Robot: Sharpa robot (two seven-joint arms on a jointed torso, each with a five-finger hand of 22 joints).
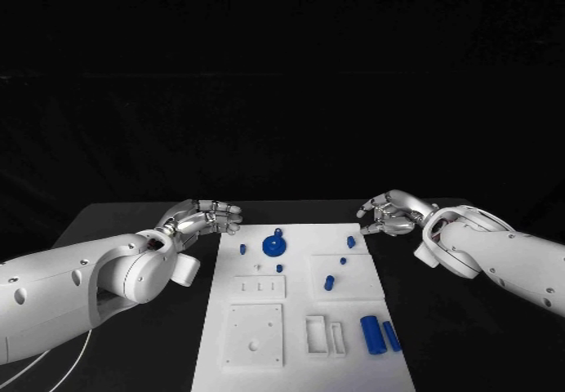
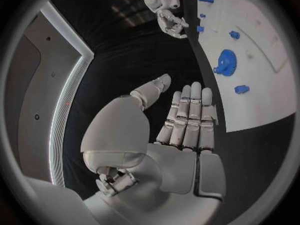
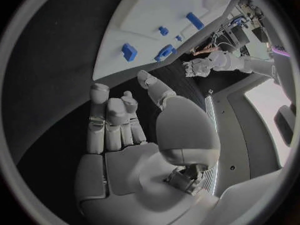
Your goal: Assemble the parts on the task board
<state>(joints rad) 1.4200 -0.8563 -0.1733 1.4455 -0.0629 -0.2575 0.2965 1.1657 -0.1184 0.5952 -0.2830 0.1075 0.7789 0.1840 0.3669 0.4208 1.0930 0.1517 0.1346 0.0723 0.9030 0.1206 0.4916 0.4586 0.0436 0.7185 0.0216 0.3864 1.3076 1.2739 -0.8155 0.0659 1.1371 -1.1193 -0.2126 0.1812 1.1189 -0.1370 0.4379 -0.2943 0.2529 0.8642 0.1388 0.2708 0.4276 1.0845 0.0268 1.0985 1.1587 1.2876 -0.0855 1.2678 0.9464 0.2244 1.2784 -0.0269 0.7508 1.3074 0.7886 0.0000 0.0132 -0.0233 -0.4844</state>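
Table: black, with the white task board lying lengthwise down its middle, between the two arms.
Task board: near half carries pale raised fixtures and sockets; far half carries most of the small blue parts.
Left hand: hangs over the bare table just off the board's far left corner, fingers apart and lightly curled, nothing in it; the left wrist view shows the same hand with an empty palm.
Right hand: sits just beyond the board's far right corner, fingers curled but parted, also holding nothing; its palm is bare in the right wrist view.
Blue bars: two long pieces lying side by side near the board's right edge, close to the robot.
Blue gear: round toothed part lying on the far end of the board, nearer the left hand.
Small blue pegs: scattered across the far half, some upright, none touched.
Step in hand: looks to me like the very start, both hands poised, no part picked.
Next move: one hand must reach in over the board and pinch a single small part cleanly; I'd guess the blue peg at the board's far right corner, though I can't be sure.
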